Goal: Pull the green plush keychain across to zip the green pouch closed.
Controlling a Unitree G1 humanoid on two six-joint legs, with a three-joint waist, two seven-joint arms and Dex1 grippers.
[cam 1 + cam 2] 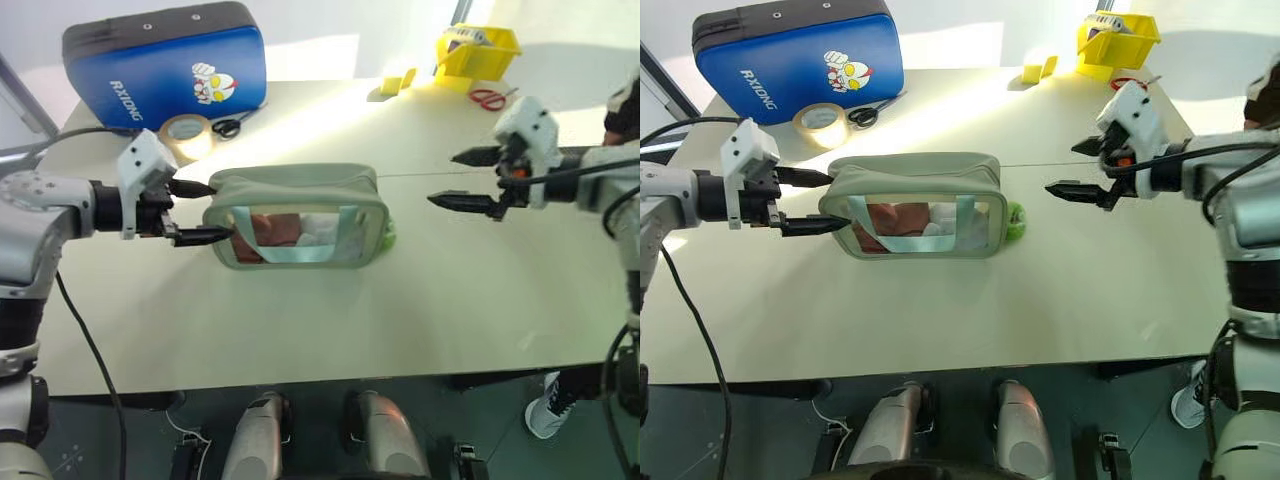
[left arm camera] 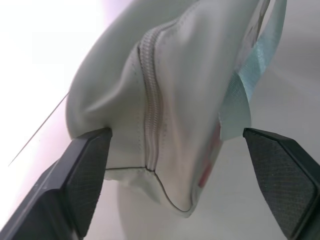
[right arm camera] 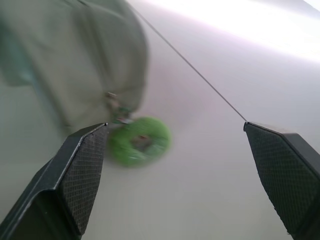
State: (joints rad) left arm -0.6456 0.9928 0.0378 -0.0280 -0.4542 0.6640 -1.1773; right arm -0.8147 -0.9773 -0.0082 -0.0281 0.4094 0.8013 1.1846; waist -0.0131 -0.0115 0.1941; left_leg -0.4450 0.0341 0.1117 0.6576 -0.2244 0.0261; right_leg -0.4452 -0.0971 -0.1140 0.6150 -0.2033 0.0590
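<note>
We judge the zipping done: the green plush keychain (image 3: 139, 141) lies free at the green pouch (image 1: 300, 215) end, apart from our spread right gripper (image 1: 470, 178). Left gripper (image 1: 200, 212) straddles the other end, fingers spread; next we back away.

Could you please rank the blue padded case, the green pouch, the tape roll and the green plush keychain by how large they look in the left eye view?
1. blue padded case, though it lies farther from the camera
2. green pouch, close behind
3. tape roll
4. green plush keychain, partly hidden behind the pouch
</note>
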